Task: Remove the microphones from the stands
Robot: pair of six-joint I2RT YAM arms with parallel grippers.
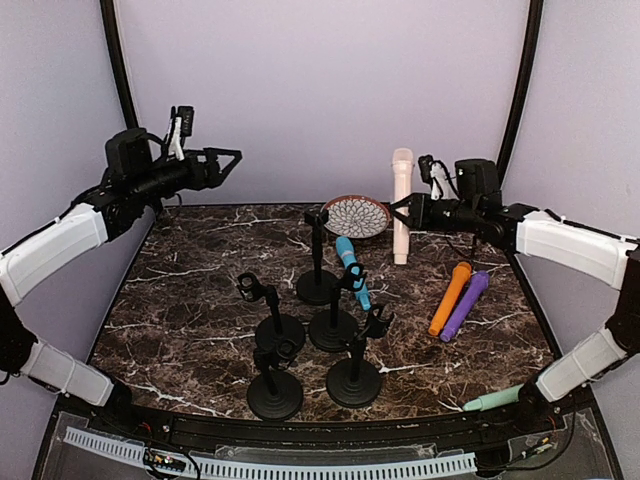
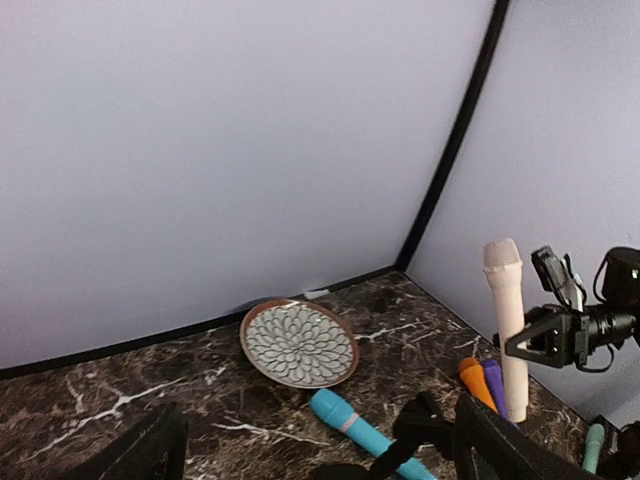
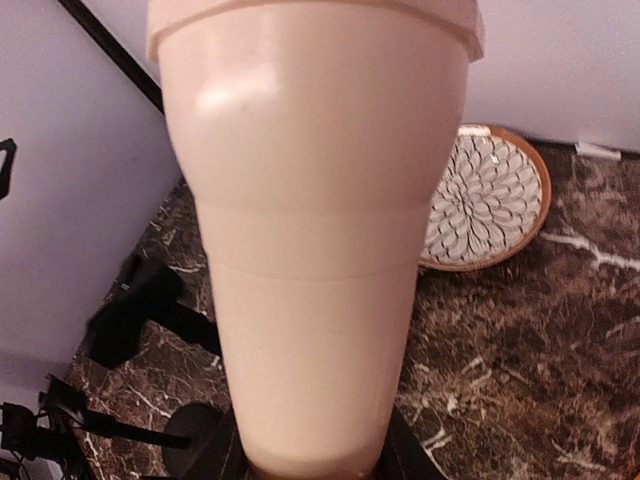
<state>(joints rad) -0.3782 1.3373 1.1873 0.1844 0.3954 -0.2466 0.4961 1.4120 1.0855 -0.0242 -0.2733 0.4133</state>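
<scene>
My right gripper [image 1: 408, 211] is shut on a pale cream microphone [image 1: 402, 200], held upright over the table's back right beside the plate. In the right wrist view that microphone [image 3: 315, 250] fills the frame, with black fingers [image 3: 215, 455] pressed against its sides at the bottom. A blue microphone [image 1: 352, 270] lies behind a black stand [image 1: 333, 330] at mid table. My left gripper [image 1: 228, 160] hangs open and empty, high at the back left. In the left wrist view its fingers [image 2: 500, 450] frame the blue microphone [image 2: 365, 435] far below.
Several black stands with empty clips [image 1: 274, 395] cluster at centre front. A patterned plate [image 1: 356, 215] leans at the back. Orange [image 1: 449, 298] and purple [image 1: 465, 305] microphones lie at the right. A mint one [image 1: 495, 400] lies by the right arm's base.
</scene>
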